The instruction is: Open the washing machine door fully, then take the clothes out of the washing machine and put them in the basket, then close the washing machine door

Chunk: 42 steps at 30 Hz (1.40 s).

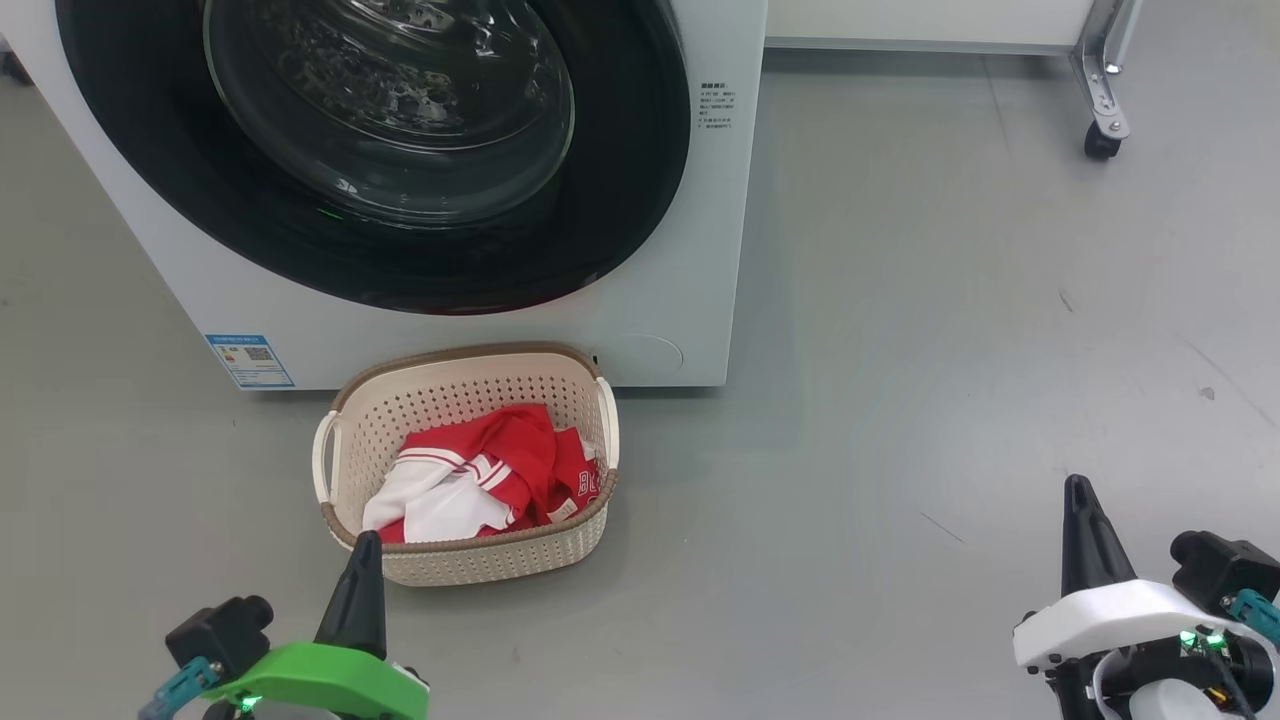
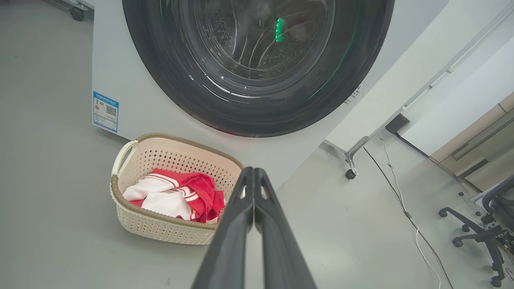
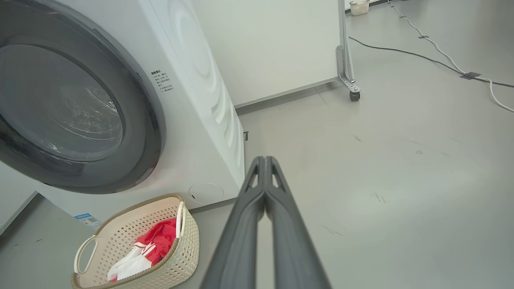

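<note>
The washing machine door (image 1: 390, 120) lies flat against the white front of the washing machine (image 1: 690, 300). No gap shows along its black rim in the head or right wrist view, so the closing step looks done or nearly so. The clothes (image 1: 490, 475) sit bunched in the basket (image 1: 480, 565), which stands on the floor (image 1: 900, 400) just in front of the washer, below the door. Reflections blur the glass, but no red shows behind it. The left gripper (image 1: 362, 548) hangs near the basket's near wall and the right gripper (image 1: 1076, 490) well apart over bare floor. Each has its fingers pressed together and carries nothing. To finish well, I judge the latch should be confirmed with a firm, flat press on the rim rather than the glass bowl. The arm should pass above the basket so nothing is knocked.
</note>
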Motion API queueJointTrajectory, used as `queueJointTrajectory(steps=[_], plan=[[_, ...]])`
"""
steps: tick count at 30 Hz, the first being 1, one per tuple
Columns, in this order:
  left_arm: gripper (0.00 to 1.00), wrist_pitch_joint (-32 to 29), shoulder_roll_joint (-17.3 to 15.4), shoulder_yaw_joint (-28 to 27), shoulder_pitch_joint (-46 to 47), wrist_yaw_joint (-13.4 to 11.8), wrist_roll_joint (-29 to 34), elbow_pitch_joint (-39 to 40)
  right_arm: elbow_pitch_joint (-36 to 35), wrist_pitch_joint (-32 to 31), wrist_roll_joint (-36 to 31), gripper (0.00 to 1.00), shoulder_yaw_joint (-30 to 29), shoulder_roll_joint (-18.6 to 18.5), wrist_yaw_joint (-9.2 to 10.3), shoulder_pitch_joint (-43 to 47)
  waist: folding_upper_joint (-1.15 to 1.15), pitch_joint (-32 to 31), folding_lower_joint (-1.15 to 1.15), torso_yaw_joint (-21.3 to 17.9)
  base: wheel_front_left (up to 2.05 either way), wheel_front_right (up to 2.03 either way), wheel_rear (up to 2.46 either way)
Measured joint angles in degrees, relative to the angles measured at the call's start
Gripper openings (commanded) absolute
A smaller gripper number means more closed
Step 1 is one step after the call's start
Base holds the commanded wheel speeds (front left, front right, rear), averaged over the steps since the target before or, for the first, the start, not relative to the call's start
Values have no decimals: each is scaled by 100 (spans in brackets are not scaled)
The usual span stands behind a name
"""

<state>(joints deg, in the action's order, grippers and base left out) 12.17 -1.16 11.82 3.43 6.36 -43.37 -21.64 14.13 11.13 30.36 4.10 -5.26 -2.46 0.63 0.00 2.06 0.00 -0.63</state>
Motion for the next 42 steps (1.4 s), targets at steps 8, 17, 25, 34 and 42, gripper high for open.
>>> queueJointTrajectory(steps=[8, 17, 25, 34, 42], plan=[[0, -163, -2, -143, 0, 0, -523, 59, 19, -203, 617, 0, -131, 40, -47, -17, 0, -20, 0, 6, 0, 0, 0], [0, -363, -19, -283, 0, 0, -1025, 140, 46, -387, 1256, 0, -259, 76, -100, -62, 0, -40, 0, 11, 0, 0, 0], [0, -508, -43, -412, 0, 1, -1450, 177, 59, -539, 1731, 0, -364, 99, -116, -124, 0, -56, 0, 16, 0, 0, 0], [0, -665, -73, -548, 1, 1, -1984, 212, 76, -731, 2383, 0, -491, 131, -162, -136, 0, -76, 0, 23, 0, 0, 0], [0, -818, -89, -666, 1, 7, -2430, 269, 94, -892, 2961, 0, -595, 159, -202, -185, 0, -94, 0, 29, 0, 0, 0]])
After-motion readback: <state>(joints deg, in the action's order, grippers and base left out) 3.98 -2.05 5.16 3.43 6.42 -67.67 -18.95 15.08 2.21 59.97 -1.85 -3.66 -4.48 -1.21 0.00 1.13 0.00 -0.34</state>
